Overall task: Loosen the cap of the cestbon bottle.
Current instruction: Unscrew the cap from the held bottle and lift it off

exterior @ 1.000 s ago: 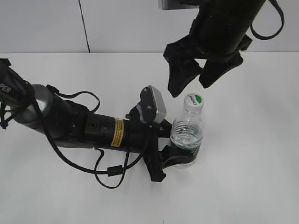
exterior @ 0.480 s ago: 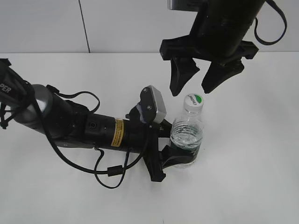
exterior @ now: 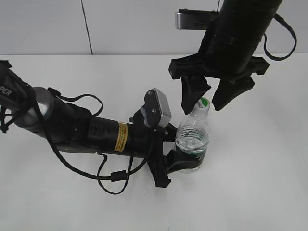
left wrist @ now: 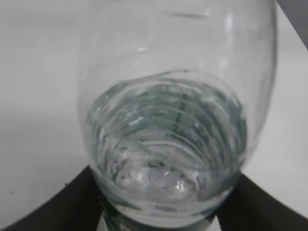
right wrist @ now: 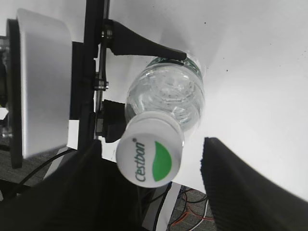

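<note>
The cestbon bottle (exterior: 193, 137) stands upright on the white table, clear with a dark green label at its base; it also shows in the left wrist view (left wrist: 168, 125) and the right wrist view (right wrist: 168, 94). My left gripper (exterior: 179, 162) is shut on its lower body, its black fingers on both sides (left wrist: 163, 211). The cap (exterior: 202, 104), white with a green mark, sits on the neck; it shows from above in the right wrist view (right wrist: 150, 154). My right gripper (exterior: 208, 100) is open just above the cap, one finger on each side (right wrist: 151, 173), not touching it.
The white table (exterior: 260, 163) runs to a grey wall at the back. My left arm with its cables (exterior: 86, 132) lies across the table's left half. Loose wires (right wrist: 192, 211) show below the table edge in the right wrist view.
My right gripper has turned about its axis and come down, so its open fingers now flank the cap. The left gripper and the bottle have not moved.
</note>
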Robot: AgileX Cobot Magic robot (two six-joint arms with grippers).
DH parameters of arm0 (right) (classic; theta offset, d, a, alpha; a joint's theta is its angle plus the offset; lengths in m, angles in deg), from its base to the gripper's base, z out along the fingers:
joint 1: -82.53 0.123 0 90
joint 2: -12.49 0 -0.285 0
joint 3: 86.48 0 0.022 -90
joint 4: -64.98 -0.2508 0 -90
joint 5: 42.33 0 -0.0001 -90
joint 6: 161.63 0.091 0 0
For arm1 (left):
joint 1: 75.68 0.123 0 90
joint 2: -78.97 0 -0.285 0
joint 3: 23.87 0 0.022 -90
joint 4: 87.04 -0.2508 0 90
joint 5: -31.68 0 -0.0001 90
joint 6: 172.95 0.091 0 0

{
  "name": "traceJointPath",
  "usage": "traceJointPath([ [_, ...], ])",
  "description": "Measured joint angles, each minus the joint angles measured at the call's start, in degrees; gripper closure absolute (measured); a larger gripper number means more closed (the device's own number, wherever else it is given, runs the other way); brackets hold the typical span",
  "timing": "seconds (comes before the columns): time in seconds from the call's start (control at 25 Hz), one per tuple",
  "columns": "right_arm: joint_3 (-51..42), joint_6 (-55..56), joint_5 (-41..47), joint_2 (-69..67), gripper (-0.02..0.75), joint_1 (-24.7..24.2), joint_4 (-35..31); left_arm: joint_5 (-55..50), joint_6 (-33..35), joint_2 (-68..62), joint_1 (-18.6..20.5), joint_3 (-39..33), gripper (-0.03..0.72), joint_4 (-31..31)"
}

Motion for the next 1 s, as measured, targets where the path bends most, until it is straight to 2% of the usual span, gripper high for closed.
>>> traceJointPath([
  [0.12,0.0,0.0,0.0,0.0,0.293,0.0,0.0,0.0,0.0,0.0,0.0,0.0,0.276,0.0],
  [0.28,0.0,0.0,0.0,0.0,0.441,0.0,-0.1,0.0,0.0,0.0,0.0,0.0,0.276,0.0],
  [0.44,0.0,-1.3,0.0,0.0,0.441,0.0,-0.1,0.0,-0.1,0.0,0.0,0.0,0.276,0.0],
  [0.56,0.0,-6.6,0.0,0.0,0.441,0.0,-0.1,0.0,-0.1,0.0,0.0,0.0,0.276,0.0],
  [0.64,0.0,-15.4,0.0,0.0,0.441,0.0,-0.1,0.0,-0.1,0.0,0.0,0.0,0.276,0.0],
  [0.88,0.1,-68.6,0.0,0.1,0.441,0.0,0.1,0.0,0.0,0.0,0.0,0.0,0.276,-0.1],
  [1.0,0.2,-85.3,-0.2,0.1,0.441,0.0,0.2,0.0,0.1,0.0,0.0,0.0,0.276,-0.2],
])
